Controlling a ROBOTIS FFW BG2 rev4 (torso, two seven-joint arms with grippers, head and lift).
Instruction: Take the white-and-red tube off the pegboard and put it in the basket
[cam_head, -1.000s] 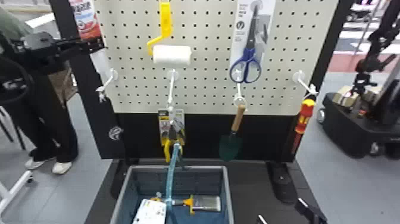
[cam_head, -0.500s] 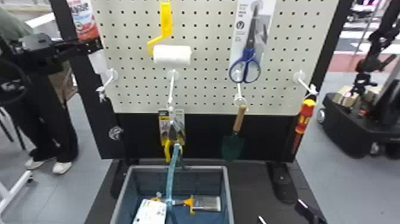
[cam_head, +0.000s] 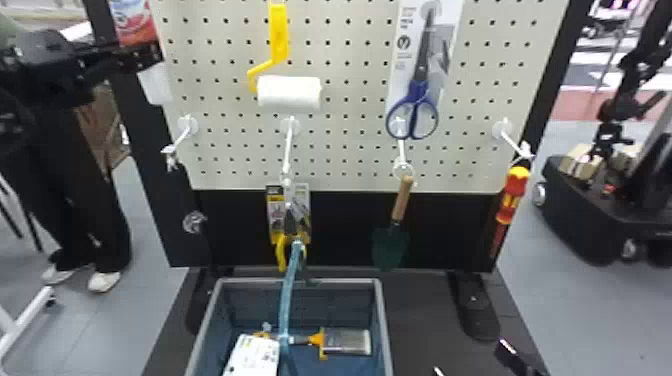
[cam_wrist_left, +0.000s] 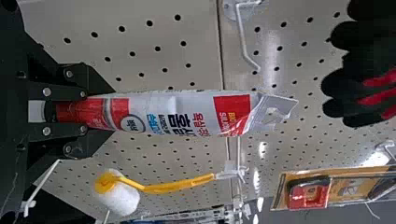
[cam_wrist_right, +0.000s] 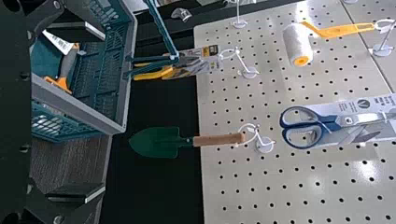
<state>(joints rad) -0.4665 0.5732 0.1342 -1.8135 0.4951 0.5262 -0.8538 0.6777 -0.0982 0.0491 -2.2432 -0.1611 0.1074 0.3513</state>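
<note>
Left gripper (cam_wrist_left: 100, 112) clamped on the red cap end (cam_wrist_left: 70, 112) of the white-and-red tube (cam_wrist_left: 187, 113), in front of the pegboard (cam_wrist_left: 261, 79); can't tell if it's unhooked. Right gripper (cam_wrist_right: 103, 112) spread, low by the board. Tube likely light, soft, slick film; tapered cap should grip stiffer. Lattice-walled plastic basket (cam_head: 340, 281) below the board.

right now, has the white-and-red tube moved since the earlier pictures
Yes. In the head view, the white-and-red tube has shifted slightly up and to the left against the fixed pegboard.
</note>
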